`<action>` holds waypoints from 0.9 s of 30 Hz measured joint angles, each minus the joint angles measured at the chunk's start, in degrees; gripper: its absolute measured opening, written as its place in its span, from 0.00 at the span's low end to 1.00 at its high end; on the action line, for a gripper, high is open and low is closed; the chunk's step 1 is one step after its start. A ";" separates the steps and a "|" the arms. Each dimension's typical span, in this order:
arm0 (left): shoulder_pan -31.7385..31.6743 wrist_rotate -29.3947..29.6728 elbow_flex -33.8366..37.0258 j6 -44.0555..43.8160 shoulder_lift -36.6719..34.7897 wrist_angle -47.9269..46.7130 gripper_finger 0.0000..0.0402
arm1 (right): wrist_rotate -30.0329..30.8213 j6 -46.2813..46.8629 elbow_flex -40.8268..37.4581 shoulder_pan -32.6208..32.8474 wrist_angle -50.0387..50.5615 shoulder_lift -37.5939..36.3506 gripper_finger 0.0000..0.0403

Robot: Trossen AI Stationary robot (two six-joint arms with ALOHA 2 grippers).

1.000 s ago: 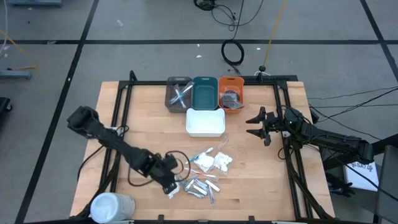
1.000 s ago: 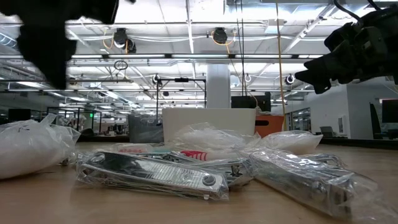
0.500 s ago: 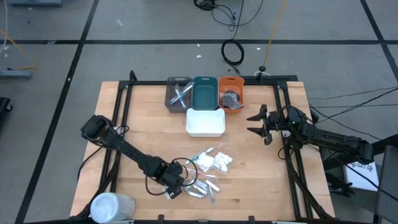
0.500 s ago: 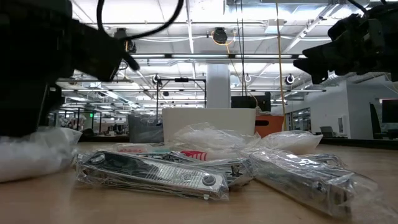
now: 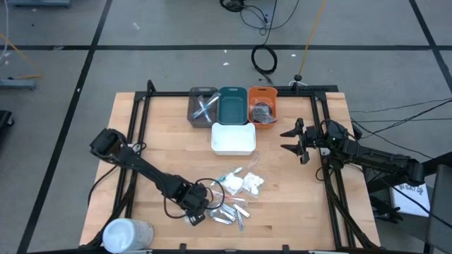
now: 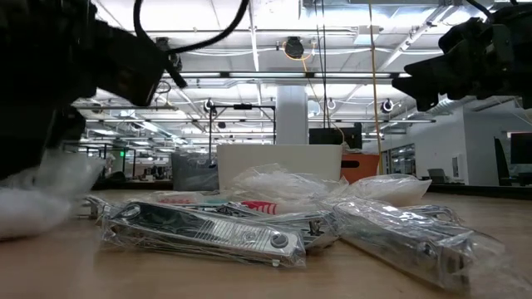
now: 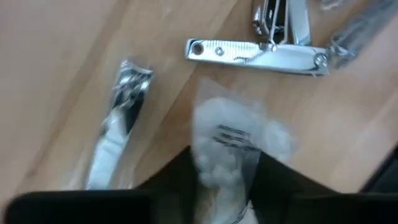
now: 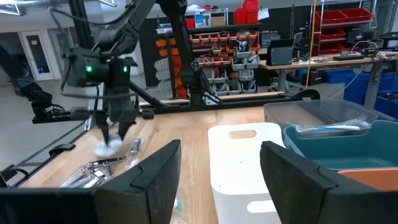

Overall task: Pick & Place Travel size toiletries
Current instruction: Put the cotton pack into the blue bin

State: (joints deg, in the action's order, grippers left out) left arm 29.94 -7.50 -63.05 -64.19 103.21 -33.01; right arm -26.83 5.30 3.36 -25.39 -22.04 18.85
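Observation:
The toiletries lie in a loose pile near the table's near edge: nail clippers in clear wrap (image 5: 227,212) (image 6: 199,234) and white packets (image 5: 247,183). At the pile's left end lies a separate fluffy white packet (image 7: 231,146) (image 6: 37,199). My left gripper (image 5: 194,214) (image 7: 224,186) is low over it, closing, one finger on each side. My right gripper (image 5: 288,141) (image 8: 221,162) hangs open in the air to the right of the white tray, touching nothing. My left gripper comes at the fluffy white packet from above, pointing down. Its closing fingers (image 7: 177,180) stand on both sides of the packet's near end (image 7: 224,168), which lies on the table. Whether the fingers touch it, I cannot tell.
A grey tray (image 5: 203,107), a teal tray (image 5: 232,106) and an orange tray (image 5: 262,106) stand in a row at the far edge, with the white tray (image 5: 233,138) in front of them. A big white cylinder (image 5: 127,234) stands at the near left corner.
My left gripper has moved toward the table's right and near edges and come down over the white packet at the left end of the pile. Over the last half second it has moved a little.

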 joint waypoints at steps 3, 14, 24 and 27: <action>-0.51 0.04 0.02 1.09 -1.87 -0.02 0.09 | 0.01 0.00 0.01 0.00 -0.01 -0.01 0.52; -1.07 28.76 0.02 15.80 -15.75 1.34 0.03 | -0.18 1.19 0.01 0.00 0.00 -0.01 0.52; -11.98 53.57 -0.04 47.48 -16.74 15.62 0.06 | 8.80 0.91 0.00 7.17 -6.28 6.40 0.52; -17.70 51.59 0.00 55.66 -15.17 22.07 0.03 | 12.91 -1.51 0.00 10.06 -11.40 9.69 0.52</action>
State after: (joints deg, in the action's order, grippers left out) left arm 12.25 44.09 -63.05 -8.53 88.04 -10.94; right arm -13.92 3.79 3.36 -15.33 -33.44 28.54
